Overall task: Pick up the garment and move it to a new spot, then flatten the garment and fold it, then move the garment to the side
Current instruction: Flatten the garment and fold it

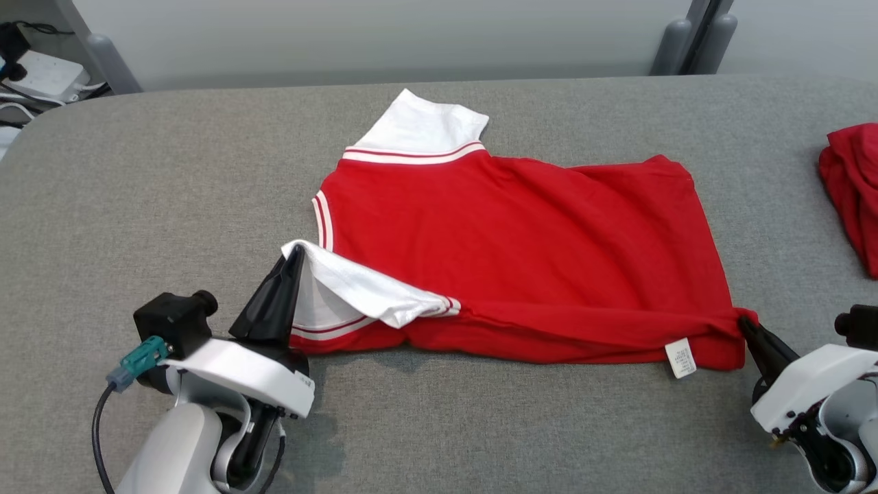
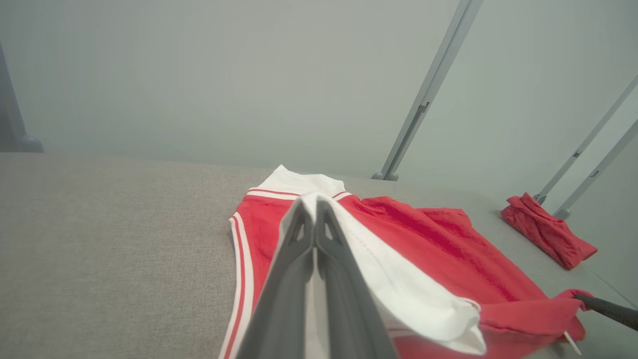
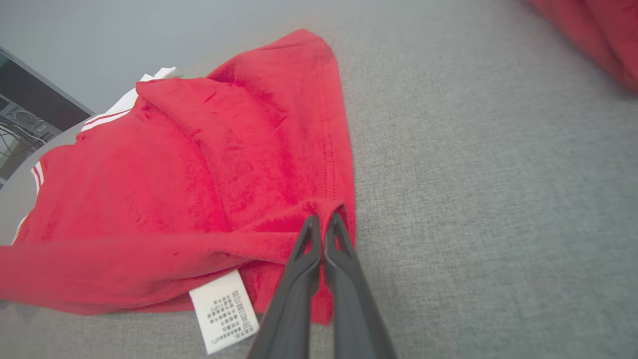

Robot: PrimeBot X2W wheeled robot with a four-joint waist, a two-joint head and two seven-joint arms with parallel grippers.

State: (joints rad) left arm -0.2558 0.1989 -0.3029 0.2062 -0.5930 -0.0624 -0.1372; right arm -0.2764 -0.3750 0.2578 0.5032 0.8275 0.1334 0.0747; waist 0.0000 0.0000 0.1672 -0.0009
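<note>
Left jaws clamp the white sleeve (image 1: 357,288), right jaws pinch the hem corner (image 1: 728,336) of the red shirt (image 1: 521,233); edge stretched between them, likely for folding over.

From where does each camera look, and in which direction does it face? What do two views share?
Head view: on the head, facing forward and down at the garment on the grey table; left gripper and right gripper at the lower corners.
Left wrist view: on the left wrist, facing along its fingers over the garment toward the wall; jaws shut on the white sleeve.
Right wrist view: on the right wrist, facing down at the red hem corner; jaws shut on it.
Shared: head and right wrist views both show the care label.
</note>
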